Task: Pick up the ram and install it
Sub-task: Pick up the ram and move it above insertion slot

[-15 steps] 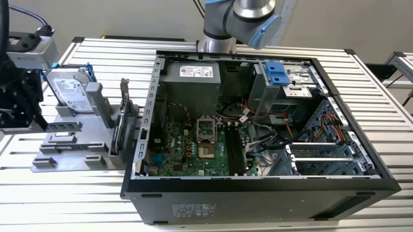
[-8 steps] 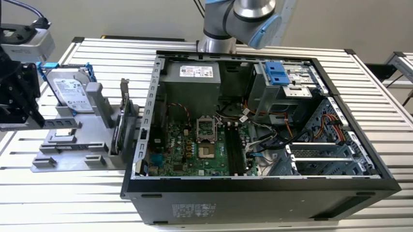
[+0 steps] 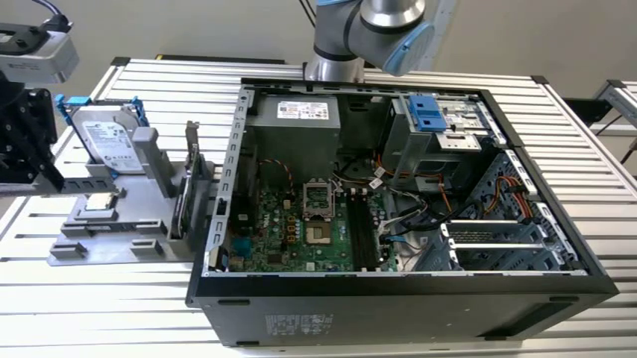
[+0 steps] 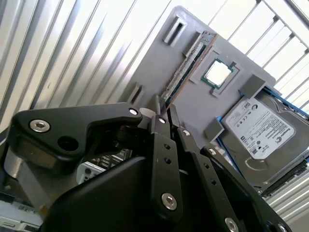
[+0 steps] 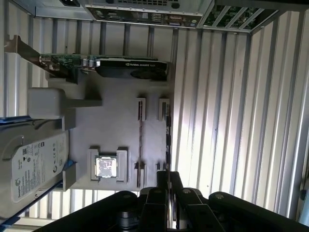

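The ram point(image 4: 186, 67) stands on edge in a slot of the grey fixture point(image 4: 159, 58), right beside the processor chip point(image 4: 217, 72). In the first wrist view the ram point(image 5: 140, 145) is a thin line seen edge-on from above. My gripper point(image 4: 165, 107) hovers over one end of the fixture, apart from the ram, its black fingers point(image 5: 161, 181) pressed together with nothing between them. In the exterior view the gripper point(image 3: 45, 175) hangs at the far left above the fixture point(image 3: 110, 239).
An open computer case point(image 3: 398, 291) fills the middle, with dark memory slots point(image 3: 360, 231) on its motherboard. The fixture also carries a hard drive point(image 3: 104, 142) with blue rails, a processor chip point(image 3: 100, 201) and an upright expansion card point(image 3: 189, 186). Slatted metal table all around.
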You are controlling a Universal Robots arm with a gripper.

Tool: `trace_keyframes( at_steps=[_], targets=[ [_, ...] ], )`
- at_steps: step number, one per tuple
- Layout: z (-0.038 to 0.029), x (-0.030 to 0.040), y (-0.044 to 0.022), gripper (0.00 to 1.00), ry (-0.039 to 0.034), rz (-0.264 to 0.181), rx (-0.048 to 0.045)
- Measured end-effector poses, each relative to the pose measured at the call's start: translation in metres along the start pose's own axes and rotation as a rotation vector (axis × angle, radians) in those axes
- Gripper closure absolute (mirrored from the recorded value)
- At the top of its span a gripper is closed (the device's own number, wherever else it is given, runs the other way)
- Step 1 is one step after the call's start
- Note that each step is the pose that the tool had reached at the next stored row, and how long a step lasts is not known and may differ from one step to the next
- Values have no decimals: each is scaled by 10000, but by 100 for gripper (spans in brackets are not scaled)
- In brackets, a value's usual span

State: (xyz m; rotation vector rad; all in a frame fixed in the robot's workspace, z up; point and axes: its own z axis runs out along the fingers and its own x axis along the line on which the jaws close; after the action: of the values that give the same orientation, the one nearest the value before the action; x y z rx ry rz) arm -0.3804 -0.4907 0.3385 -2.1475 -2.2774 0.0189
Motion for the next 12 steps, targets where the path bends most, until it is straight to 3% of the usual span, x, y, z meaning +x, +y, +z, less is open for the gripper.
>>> trace_keyframes(
  at_steps=[12],
  targets=[
    [-143, 0, -3, 100, 0, 0, 0]
  ],
)
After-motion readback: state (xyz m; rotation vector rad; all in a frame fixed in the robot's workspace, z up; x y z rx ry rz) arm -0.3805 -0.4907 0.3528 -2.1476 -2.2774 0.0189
